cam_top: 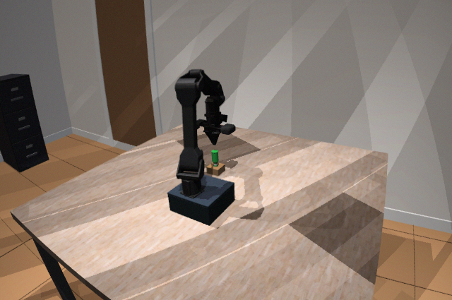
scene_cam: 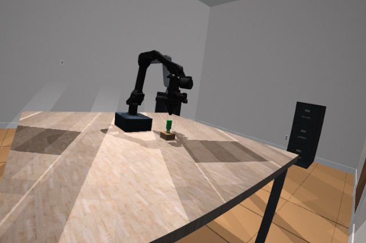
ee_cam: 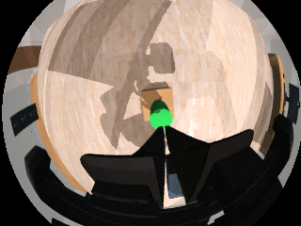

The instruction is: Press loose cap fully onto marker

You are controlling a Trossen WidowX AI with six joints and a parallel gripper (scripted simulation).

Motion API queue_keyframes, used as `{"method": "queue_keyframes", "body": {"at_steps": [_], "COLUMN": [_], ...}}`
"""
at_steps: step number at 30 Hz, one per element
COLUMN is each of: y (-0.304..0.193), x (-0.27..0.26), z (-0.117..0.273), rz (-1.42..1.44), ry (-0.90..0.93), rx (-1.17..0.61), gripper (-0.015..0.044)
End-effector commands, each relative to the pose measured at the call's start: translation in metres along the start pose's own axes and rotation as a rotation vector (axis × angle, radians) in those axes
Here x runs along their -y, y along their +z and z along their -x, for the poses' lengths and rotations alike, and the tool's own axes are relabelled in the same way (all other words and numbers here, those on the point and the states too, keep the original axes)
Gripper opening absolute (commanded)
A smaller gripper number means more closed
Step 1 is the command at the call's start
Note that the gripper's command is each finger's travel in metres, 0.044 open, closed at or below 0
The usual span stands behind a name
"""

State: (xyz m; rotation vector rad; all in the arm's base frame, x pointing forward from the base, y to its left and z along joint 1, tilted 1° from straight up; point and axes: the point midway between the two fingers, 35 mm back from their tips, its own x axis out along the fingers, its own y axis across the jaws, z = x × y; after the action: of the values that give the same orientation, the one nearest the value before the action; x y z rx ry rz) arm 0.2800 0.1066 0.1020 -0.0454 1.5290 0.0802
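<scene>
near the middle of the bench (cam_top: 299, 194), just beside the arm's base (cam_top: 201, 200), the green cap (cam_top: 215, 156) sits upright on the marker in the holder block (cam_top: 215, 169). the marker body is hidden under the cap. the gripper (cam_top: 213, 140) points straight down, directly above the cap and apart from it. its fingers are closed together, gripping nothing.
</scene>
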Motion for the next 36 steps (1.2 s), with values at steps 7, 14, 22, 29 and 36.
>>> {"method": "queue_keyframes", "body": {"at_steps": [7,14,22,29,36], "y": [0.000,0.000,-0.001,-0.001,0.002], "x": [0.000,0.000,0.000,0.000,-0.001], "z": [-0.003,-0.013,-0.025,-0.034,-0.035], "rz": [-0.006,-0.006,-0.006,-0.006,0.000], "ry": [0.001,0.001,0.001,0.001,0.003], "rx": [-0.001,-0.001,-0.001,-0.001,0.011], "gripper": [0.0000,0.0000,0.0000,0.0000,0.0000]}}
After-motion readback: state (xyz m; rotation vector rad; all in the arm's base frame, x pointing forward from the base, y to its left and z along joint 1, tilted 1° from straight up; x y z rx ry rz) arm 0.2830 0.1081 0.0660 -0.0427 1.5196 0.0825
